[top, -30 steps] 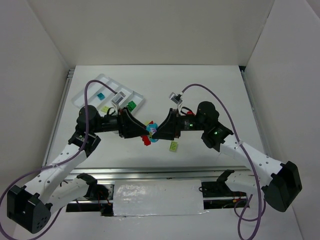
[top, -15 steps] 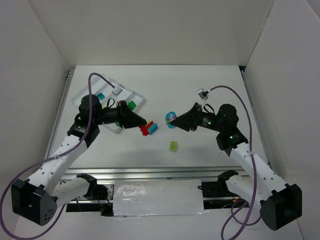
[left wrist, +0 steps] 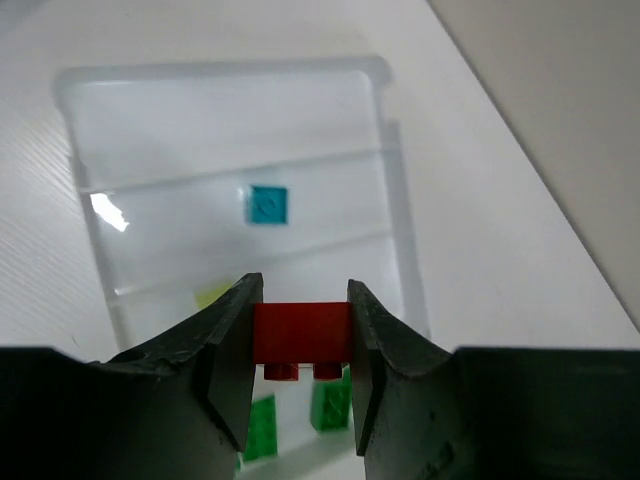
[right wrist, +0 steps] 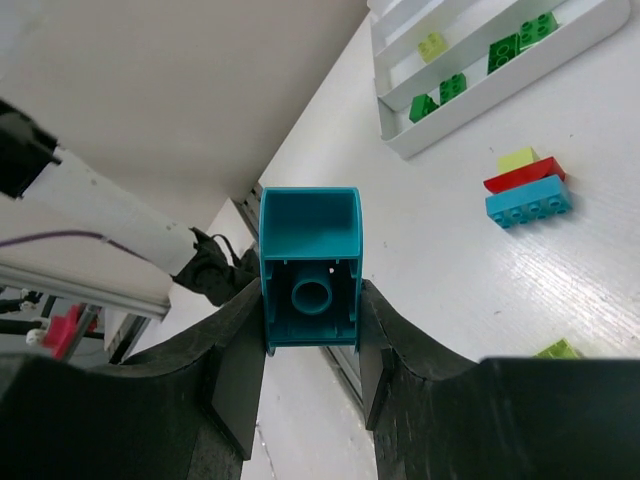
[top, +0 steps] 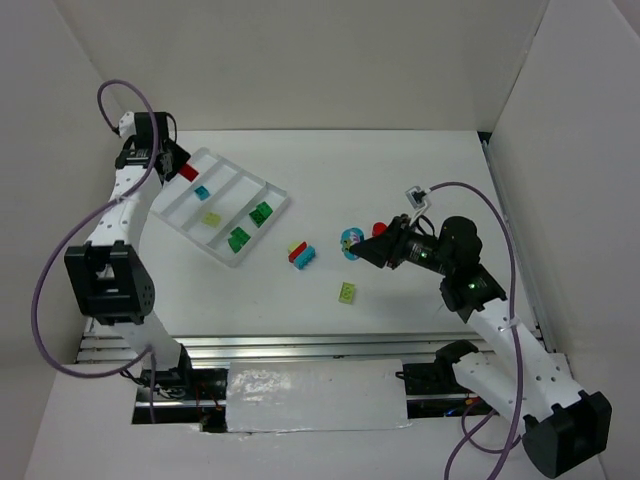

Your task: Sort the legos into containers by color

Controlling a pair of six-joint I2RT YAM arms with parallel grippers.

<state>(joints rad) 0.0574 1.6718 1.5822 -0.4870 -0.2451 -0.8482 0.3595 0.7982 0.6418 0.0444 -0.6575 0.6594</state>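
- The left hand is clamped on a red brick, one finger on each end, with two studs showing below it in the wrist view. It hangs at the 10 o'clock corner of the desk.
- The white tray lies beneath. From above, the red brick sits at the tray's 10 o'clock end, by the one compartment that has no brick in it. I cannot tell whether it is squarely over that compartment.
- Toward 4 o'clock, the other compartments hold a small teal brick, a pale yellow brick and four green bricks.
- The step in hand looks like the drop. If the brick is let go off-centre or from high up, it could strike a divider. From there it could hop in with the teal, or go over the rim toward the wall.
- Near the desk's middle, a three-brick cluster of yellow, red and blue lies unsorted, its bricks touching. A lime brick lies apart at its 5 o'clock.
- The right hand, at 3 o'clock of the cluster, is closed on a teal piece, whose hollow underside faces the wrist camera.
- That grip bears on thin side walls, so the piece may pivot or slip on the way.
- Its route to the teal compartment runs toward 10 o'clock, over the cluster and into the space the left arm fills. Moving before the left arm clears risks a knock between the arms, or bricks scattered.
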